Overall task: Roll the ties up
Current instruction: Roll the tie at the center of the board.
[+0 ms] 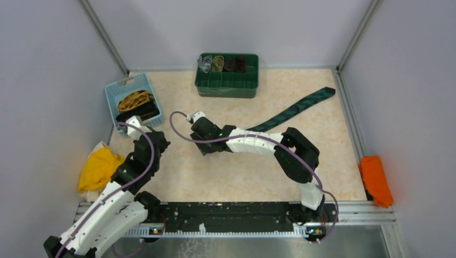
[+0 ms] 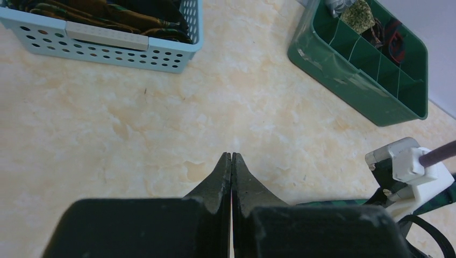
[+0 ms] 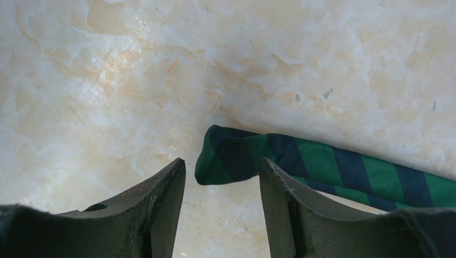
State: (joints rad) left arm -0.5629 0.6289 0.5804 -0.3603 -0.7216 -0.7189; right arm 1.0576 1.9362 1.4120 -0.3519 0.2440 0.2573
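The left gripper [image 2: 232, 157] was clenched on nothing, well above the marbled table [image 1: 236, 174]. The right gripper [image 3: 221, 165] was released, its fingers on either side of the rounded end of the green striped tie [image 3: 333, 164]. The tie lay flat and ran off toward the far right. Farther back, a blue basket [image 1: 114, 92] held loose ties [image 1: 134, 99], and a green divided tray [image 1: 226, 88] held rolled ties [image 1: 218, 63].

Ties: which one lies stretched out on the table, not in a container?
The dark green striped fabric tie, laid out across the tabletop. The others sit piled in the light blue plastic basket or rolled in the green divided tray.
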